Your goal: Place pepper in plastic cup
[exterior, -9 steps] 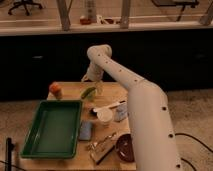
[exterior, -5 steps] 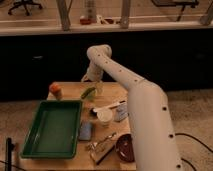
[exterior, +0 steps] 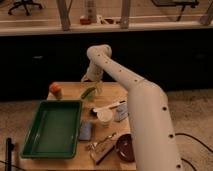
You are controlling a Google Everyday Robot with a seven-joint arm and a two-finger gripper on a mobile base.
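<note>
The pepper [exterior: 88, 92] is a small slim green vegetable lying at an angle on the far part of the wooden table [exterior: 70, 92]. A pale, see-through cup [exterior: 98, 89] stands right beside it on its right. A white round cup [exterior: 104, 116] stands nearer, at the table's middle. My gripper [exterior: 91, 80] hangs at the end of the white arm, just above and behind the pepper at the table's far edge. The pepper lies on the table, not lifted.
A large green tray [exterior: 32, 142] fills the table's left side. An orange-red fruit [exterior: 55, 89] sits at the far left. A white utensil [exterior: 109, 106], a small packet [exterior: 121, 113], a blue item [exterior: 85, 131], metal cutlery [exterior: 101, 145] and a dark bowl [exterior: 125, 148] lie at the right and front.
</note>
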